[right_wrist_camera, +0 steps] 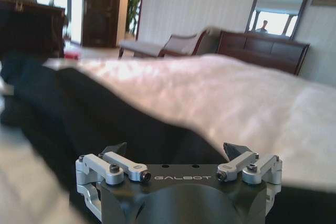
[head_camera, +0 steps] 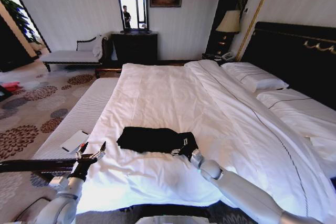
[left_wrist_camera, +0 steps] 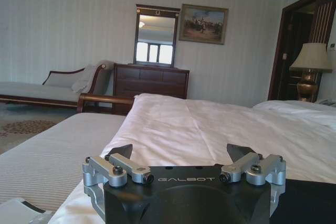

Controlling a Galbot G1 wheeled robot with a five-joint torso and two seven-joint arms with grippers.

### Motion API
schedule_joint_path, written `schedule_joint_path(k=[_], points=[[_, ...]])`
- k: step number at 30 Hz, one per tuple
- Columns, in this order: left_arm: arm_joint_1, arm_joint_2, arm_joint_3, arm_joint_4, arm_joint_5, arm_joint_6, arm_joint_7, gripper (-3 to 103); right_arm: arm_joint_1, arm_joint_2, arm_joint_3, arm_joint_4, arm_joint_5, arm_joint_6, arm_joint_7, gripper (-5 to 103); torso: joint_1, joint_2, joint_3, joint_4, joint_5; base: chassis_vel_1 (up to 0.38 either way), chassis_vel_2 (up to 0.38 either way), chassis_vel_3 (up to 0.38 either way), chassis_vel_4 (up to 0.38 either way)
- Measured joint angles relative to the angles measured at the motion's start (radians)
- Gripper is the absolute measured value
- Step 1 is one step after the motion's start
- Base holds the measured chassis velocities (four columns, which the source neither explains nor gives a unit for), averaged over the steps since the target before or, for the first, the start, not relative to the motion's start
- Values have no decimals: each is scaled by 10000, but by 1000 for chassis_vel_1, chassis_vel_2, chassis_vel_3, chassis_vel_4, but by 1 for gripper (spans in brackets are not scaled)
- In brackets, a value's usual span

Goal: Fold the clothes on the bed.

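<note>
From my head camera, the black T-shirt (head_camera: 155,139) lies as a folded bundle on the white duvet of the bed (head_camera: 173,98), near the foot edge. My right gripper (head_camera: 181,146) sits at the bundle's right end, touching the fabric; its fingers stand apart. My left gripper (head_camera: 92,151) hangs off the bed's left edge, apart from the shirt, fingers spread.

My left wrist camera shows that gripper (left_wrist_camera: 179,153) spread wide and holding nothing, the duvet (left_wrist_camera: 210,129) ahead.

My right wrist camera shows my right gripper (right_wrist_camera: 176,150) with fingertips wide apart, the black fabric (right_wrist_camera: 105,114) lying just in front.
</note>
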Motion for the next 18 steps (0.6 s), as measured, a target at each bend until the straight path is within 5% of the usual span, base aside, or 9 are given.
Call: schedule_joint_path(k=[5, 18], points=[[-209, -1, 143, 88, 70, 46, -76, 100, 508, -44, 260, 573, 757, -337, 148, 100, 0, 0, 0, -3, -1, 0, 0, 0, 0], [-227, 29, 168, 37, 167, 225, -240, 100, 3421, 2540, -2294, -2568, 809, -310, 183, 100, 2, 0, 2, 2, 0, 0, 0, 0, 0]])
